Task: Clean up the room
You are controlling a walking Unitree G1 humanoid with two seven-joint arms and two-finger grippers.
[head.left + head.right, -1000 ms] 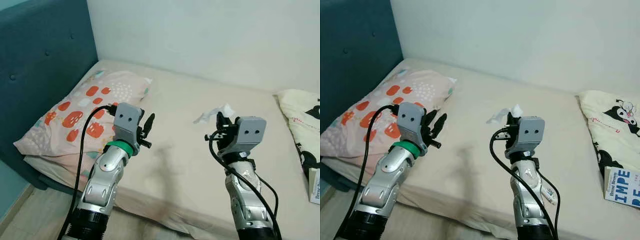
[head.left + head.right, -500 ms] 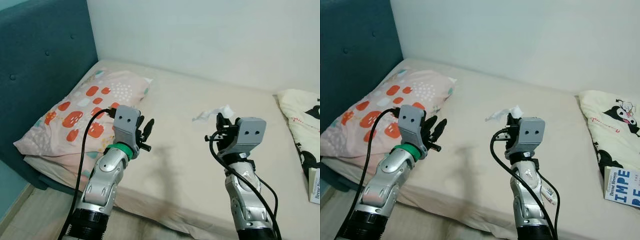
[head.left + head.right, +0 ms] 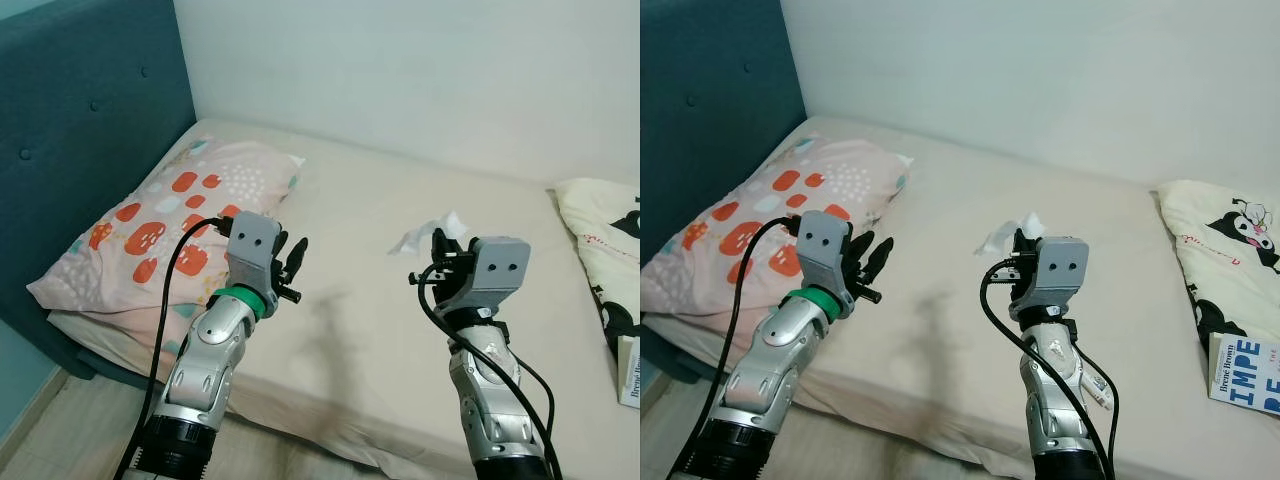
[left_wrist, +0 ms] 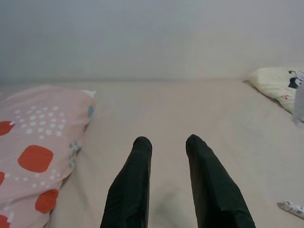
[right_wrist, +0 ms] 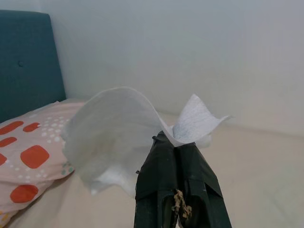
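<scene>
Center-right of the frame, the right gripper (image 5: 176, 142) is raised over the bed (image 3: 350, 330), fingers pinched tight on a crumpled white tissue (image 5: 118, 137). Lower left, the left gripper (image 4: 168, 142) hovers beside the spotted pillow (image 3: 170, 225), fingers parted, holding nothing.

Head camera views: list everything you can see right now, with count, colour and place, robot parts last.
tissue: one, white, pinched in the right gripper, above the bed
pillow: one, pink with red spots, at the headboard end
headboard: one, teal, robot's left
bed: one, beige sheet
cartoon pillow: one, cream, far right
book: one, white and blue, right edge
left gripper: open, above the bed
right gripper: shut on tissue
</scene>
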